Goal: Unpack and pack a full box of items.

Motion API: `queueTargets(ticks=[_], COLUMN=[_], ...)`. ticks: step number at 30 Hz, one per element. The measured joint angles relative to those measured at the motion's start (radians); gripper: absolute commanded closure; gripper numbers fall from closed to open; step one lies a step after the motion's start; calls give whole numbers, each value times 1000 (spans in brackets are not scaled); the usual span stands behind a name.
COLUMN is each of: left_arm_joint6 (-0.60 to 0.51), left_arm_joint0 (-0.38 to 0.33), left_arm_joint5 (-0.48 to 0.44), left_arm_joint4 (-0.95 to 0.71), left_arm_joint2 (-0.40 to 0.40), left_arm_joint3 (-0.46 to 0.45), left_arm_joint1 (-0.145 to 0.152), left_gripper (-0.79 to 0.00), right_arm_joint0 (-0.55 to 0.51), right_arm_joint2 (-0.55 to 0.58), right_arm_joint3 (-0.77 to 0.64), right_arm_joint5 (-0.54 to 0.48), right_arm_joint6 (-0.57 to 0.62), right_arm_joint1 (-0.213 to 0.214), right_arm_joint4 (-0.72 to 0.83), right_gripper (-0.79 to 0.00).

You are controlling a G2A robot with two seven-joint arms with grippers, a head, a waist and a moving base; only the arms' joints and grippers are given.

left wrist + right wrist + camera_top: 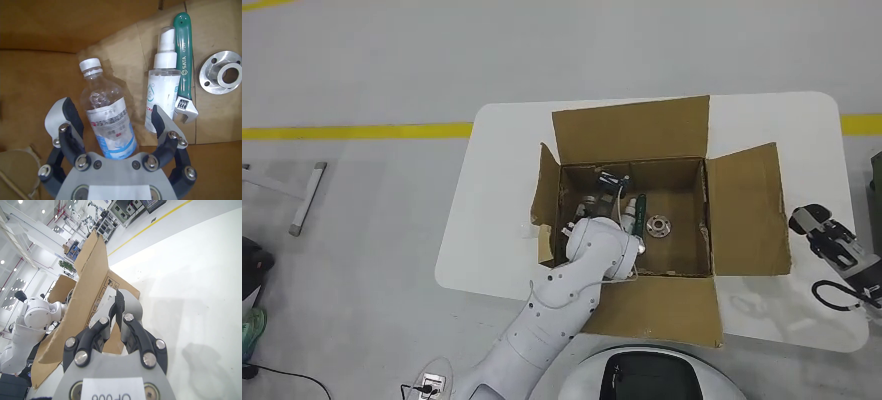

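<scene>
Hovering inside the box [750, 208], left gripper [112, 108] is spread wide astride the clear bottle [105, 106], not gripping it. Alongside on the box floor lie spray bottle [162, 91], wrench [183, 62], flange [221, 72]. Outside the box, right gripper [116, 303] sits pinched together, empty.

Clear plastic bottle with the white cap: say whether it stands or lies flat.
Lying flat: the clear plastic bottle with the white cap shows its full length along the brown cardboard box floor.
</scene>
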Motion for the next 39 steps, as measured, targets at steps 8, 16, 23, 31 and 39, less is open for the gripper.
queueTargets(ticks=[8,16,23,31,39], left_arm_joint6=[-30,-69,-90,-100,-100], left_arm_joint0=[-9,19,51,73,85], left_arm_joint5=[-4,-27,-48,-58,-64], left_arm_joint4=[6,41,76,113,133], left_arm_joint2=[-8,-35,-60,-87,-105], left_arm_joint3=[-21,-111,-153,-162,-167], left_arm_joint1=[-17,-19,-20,-23,-31], left_gripper=[-785,-785,-785,-785,-785], right_arm_joint0=[-4,-6,4,30,53], right_arm_joint2=[3,25,40,-18,-61], right_arm_joint3=[-20,-32,-44,-37,-24], right_arm_joint5=[-19,-94,-163,-94,-67], right_arm_joint6=[-4,16,119,146,134], right_arm_joint1=[0,2,12,15,15], right_arm_joint4=[3,83,171,87,66], right_gripper=[0,-785,-785,-77,0])
